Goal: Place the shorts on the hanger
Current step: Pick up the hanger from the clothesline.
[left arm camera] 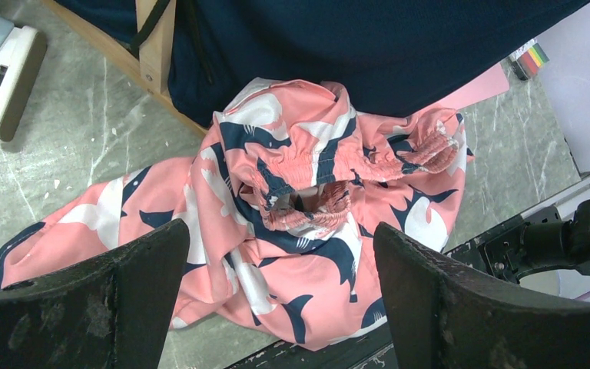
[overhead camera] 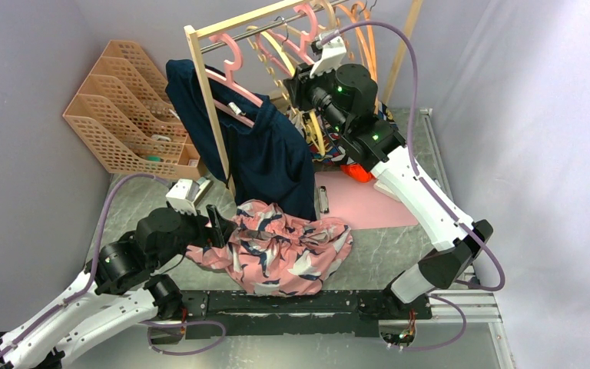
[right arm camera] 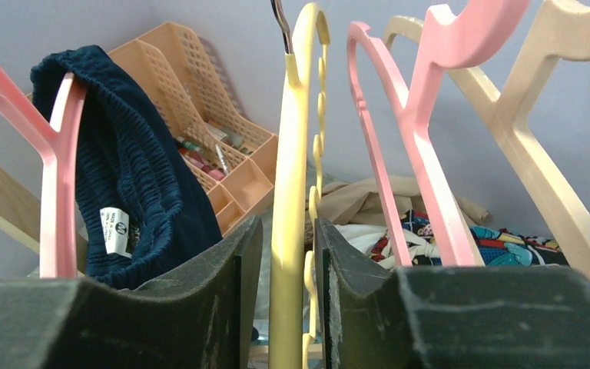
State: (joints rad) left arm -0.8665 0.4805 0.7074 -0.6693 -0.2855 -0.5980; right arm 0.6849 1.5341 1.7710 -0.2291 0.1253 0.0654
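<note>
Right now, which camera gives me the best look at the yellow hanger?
The right wrist view: the yellow hanger stands close up between the fingers of the right gripper, its wire hook visible at the top. The top external view shows only yellow slivers by that gripper among other hangers. The left wrist view misses it entirely.

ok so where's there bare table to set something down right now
Bare grey table lies right of the shorts, below the pink sheet. A smaller patch sits between the shorts and the white device. It is crowded at the back: navy garment, pink hangers, patterned cloth.
</note>
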